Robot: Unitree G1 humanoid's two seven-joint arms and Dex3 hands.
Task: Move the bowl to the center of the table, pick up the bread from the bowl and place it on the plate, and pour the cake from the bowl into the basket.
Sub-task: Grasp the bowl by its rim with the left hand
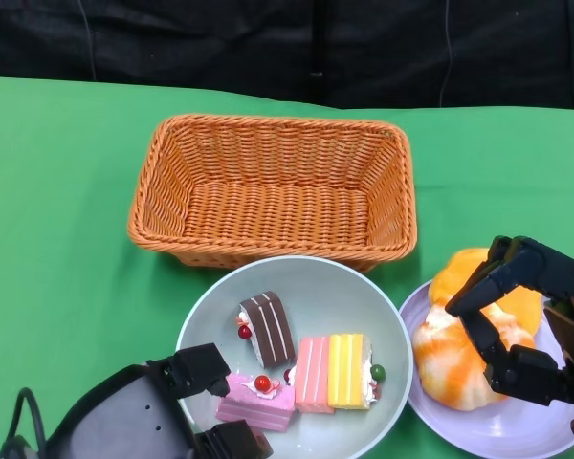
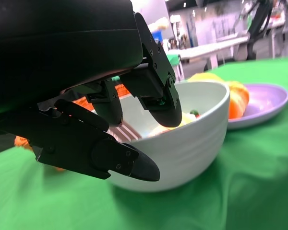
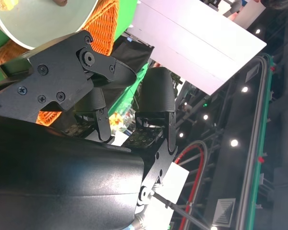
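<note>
At six o'clock on the green table (image 1: 57, 249), just in front of the wicker basket (image 1: 273, 186), sits the pale bowl (image 1: 364, 402) with its cake slices: a brown one (image 1: 268, 328), a salmon-pink one, a yellow one (image 1: 332, 371) and a pink one (image 1: 256, 402). At four o'clock the purple plate (image 1: 502, 426) touches or nearly touches the bowl and already carries the bread (image 1: 459, 359), so my guess is that pouring the cake comes next.

The left hand (image 1: 206, 402) is at the bowl's seven o'clock rim; the left wrist view shows fingers (image 2: 158, 98) hooked over the rim and a lower finger against the outside wall, still open around the rim and not yet pinching the bowl. The right hand (image 1: 521, 320) hovers over the bread with fingers nearly closed and curved, holding nothing that I can see.

The bowl looks stiff, smooth and probably slippery, so a rim pinch could slide when tilted; a grip with fingers well over the rim would be safer. The slices look light and likely to tumble out together.

The right wrist view is mostly black shell, and the left palm is cut off in the head view.
</note>
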